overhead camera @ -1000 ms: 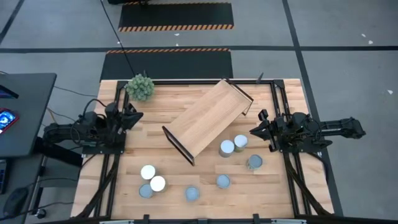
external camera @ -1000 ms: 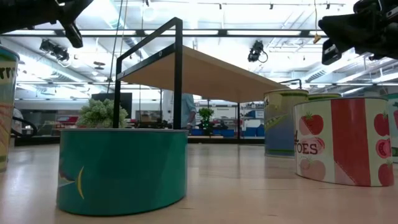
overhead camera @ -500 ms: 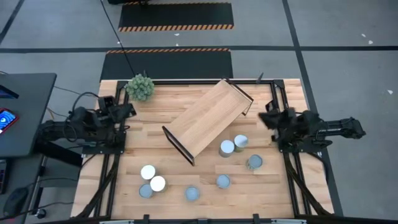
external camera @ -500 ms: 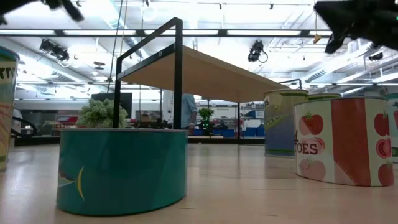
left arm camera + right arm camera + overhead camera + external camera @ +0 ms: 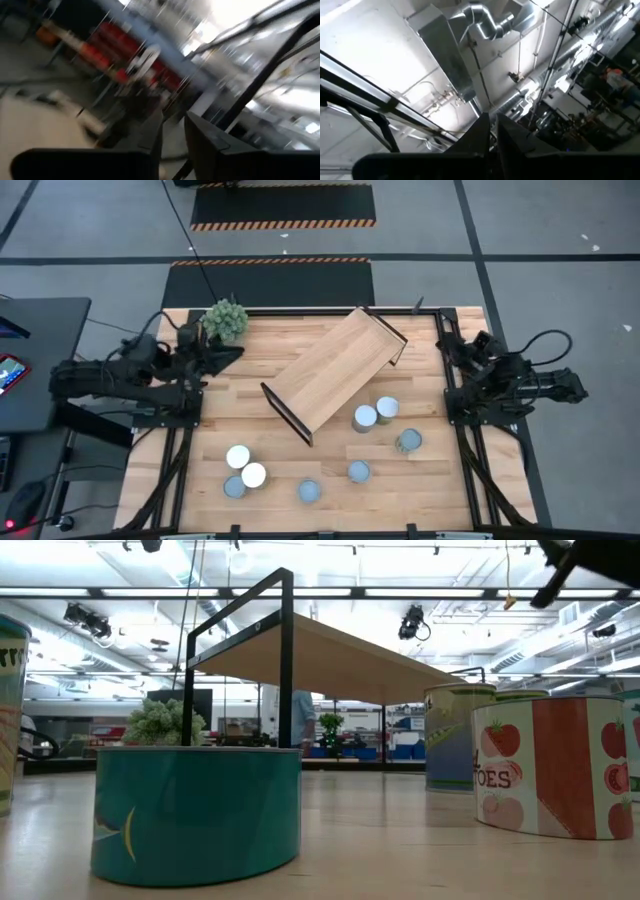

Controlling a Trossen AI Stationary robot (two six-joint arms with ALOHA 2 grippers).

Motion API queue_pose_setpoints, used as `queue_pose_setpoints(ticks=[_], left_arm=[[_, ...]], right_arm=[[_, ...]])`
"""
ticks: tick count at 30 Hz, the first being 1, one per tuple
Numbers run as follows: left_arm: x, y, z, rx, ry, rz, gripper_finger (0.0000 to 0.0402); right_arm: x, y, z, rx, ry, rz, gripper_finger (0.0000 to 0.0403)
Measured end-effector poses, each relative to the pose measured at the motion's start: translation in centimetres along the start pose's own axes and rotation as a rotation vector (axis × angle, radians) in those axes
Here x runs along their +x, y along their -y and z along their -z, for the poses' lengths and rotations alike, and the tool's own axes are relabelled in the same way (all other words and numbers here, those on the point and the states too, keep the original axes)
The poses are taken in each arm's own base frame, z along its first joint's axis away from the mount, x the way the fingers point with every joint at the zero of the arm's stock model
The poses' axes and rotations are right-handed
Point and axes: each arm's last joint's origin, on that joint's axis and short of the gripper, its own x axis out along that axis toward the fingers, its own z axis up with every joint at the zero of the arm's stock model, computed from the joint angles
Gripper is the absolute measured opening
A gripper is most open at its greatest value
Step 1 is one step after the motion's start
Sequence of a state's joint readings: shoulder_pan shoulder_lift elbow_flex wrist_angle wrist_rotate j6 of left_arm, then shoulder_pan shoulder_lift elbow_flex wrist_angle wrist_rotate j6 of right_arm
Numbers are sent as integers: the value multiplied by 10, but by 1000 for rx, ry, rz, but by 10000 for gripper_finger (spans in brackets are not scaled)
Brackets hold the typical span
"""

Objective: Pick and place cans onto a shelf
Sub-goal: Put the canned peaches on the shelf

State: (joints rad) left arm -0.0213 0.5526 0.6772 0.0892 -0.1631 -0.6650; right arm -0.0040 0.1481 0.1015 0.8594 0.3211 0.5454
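High view, read left to right, clock directions taken from the middle of the light-wood counter (image 5: 250, 385) with black rails.

Left hand (image 5: 232, 352): at about 10 o'clock, over the counter's left edge, just beside the bushy green plant (image 5: 226, 319) that stands at 11 o'clock. In the left wrist view its two dark fingers (image 5: 200, 145) stand a narrow gap apart, with nothing between them. It holds nothing.

Long light-wood shelf with black metal end frames (image 5: 335, 368): near the centre, lying diagonally from 7 o'clock up toward 1 o'clock. Its top board is bare.

Cans, all standing on the counter, none on the shelf:
- two white-topped tins (image 5: 245, 465) touching at 7 o'clock, with a grey-topped tin (image 5: 234, 488) just beside them toward the near edge;
- one grey-topped tin (image 5: 309, 491) at 6 o'clock;
- one grey-topped tin (image 5: 359, 471) at 5 o'clock;
- a pair of silvery-topped tins (image 5: 375, 413) touching, just beside the shelf's long side at 4 o'clock;
- one tin with a greenish top (image 5: 408, 441) near that pair, toward the right rail.

Right hand (image 5: 447, 343): at about 2 o'clock, over the counter's right rail, well apart from the cans. Right wrist view shows its dark fingers (image 5: 480, 135) drawn together, holding nothing.

Low view: a teal can (image 5: 196, 812) stands nearest the camera.
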Motion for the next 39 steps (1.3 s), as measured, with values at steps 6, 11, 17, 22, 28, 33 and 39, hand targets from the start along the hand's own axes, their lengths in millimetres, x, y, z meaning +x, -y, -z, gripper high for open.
queue_pose_setpoints(ticks=[6,11,17,22,28,33,39], left_arm=[[-1,9,-12,118,-206,-150,155],[-2,17,-23,239,-208,-171,181],[-5,13,-16,234,-307,-176,177],[-13,7,-5,178,-503,-150,157],[-16,3,5,180,-664,-123,156],[-9,7,10,182,-751,-86,199],[12,19,16,228,-880,-131,235]], right_arm=[[28,-14,-9,-62,-53,104,36],[57,-26,-10,-44,-79,149,34],[84,-23,6,-105,-184,243,32],[112,-24,21,-147,-255,265,32],[139,-23,34,-220,-358,391,32],[158,-28,46,-232,-487,404,37],[166,-31,62,-269,-750,428,70]])
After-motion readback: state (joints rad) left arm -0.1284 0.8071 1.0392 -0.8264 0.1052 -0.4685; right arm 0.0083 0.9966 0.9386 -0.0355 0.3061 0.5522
